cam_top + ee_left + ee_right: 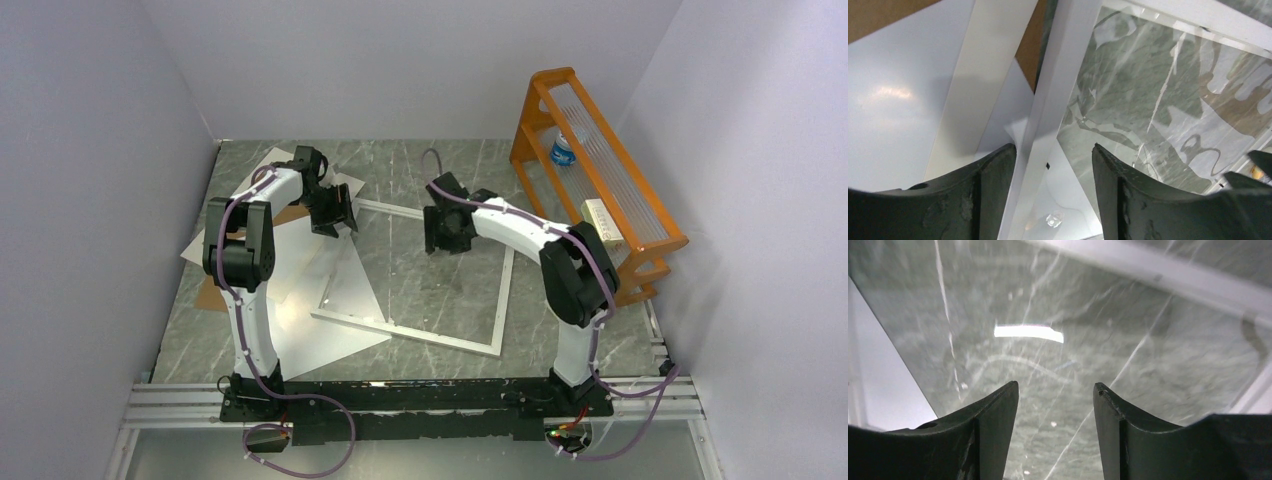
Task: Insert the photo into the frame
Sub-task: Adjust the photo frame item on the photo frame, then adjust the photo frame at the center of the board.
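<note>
The frame, with a narrow white border and glass, lies flat mid-table. My left gripper is open at the frame's left border; in the left wrist view the border runs between the jaws of that gripper, and I cannot tell if they touch it. My right gripper is open and empty above the glass inside the frame, also in its wrist view. A large glossy white sheet lies left of the frame and partly under it; it may be the photo face down. No printed side shows.
A brown backing board lies under the white sheets at the left. Another white sheet lies at the back left. An orange rack holding a bottle stands at the right wall. Grey walls close three sides.
</note>
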Robot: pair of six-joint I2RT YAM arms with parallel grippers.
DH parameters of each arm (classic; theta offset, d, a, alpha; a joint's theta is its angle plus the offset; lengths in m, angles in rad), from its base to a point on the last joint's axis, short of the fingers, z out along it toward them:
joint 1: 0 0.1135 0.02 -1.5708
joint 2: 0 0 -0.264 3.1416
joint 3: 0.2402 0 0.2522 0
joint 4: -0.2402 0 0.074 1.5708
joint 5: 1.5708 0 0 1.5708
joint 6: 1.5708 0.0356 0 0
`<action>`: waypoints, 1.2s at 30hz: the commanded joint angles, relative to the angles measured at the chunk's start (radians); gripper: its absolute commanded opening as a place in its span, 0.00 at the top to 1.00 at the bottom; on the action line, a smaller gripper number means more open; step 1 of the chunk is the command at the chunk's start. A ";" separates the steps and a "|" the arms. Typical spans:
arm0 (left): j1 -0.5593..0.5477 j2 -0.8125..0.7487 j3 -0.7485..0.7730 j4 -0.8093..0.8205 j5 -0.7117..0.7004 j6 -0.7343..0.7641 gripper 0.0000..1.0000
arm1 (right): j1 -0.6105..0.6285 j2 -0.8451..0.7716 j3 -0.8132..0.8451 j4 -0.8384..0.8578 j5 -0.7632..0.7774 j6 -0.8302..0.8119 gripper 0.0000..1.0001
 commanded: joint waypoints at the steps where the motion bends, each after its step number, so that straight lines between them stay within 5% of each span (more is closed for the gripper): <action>1: 0.017 -0.029 -0.050 -0.149 -0.175 -0.023 0.29 | -0.068 -0.022 0.118 0.022 0.066 -0.051 0.39; 17: 0.048 -0.267 -0.278 -0.029 -0.022 -0.028 0.25 | -0.170 0.234 0.364 -0.013 0.087 -0.196 0.27; 36: 0.048 0.030 -0.027 0.035 0.317 -0.011 0.26 | -0.274 0.221 0.296 0.003 0.012 -0.157 0.19</action>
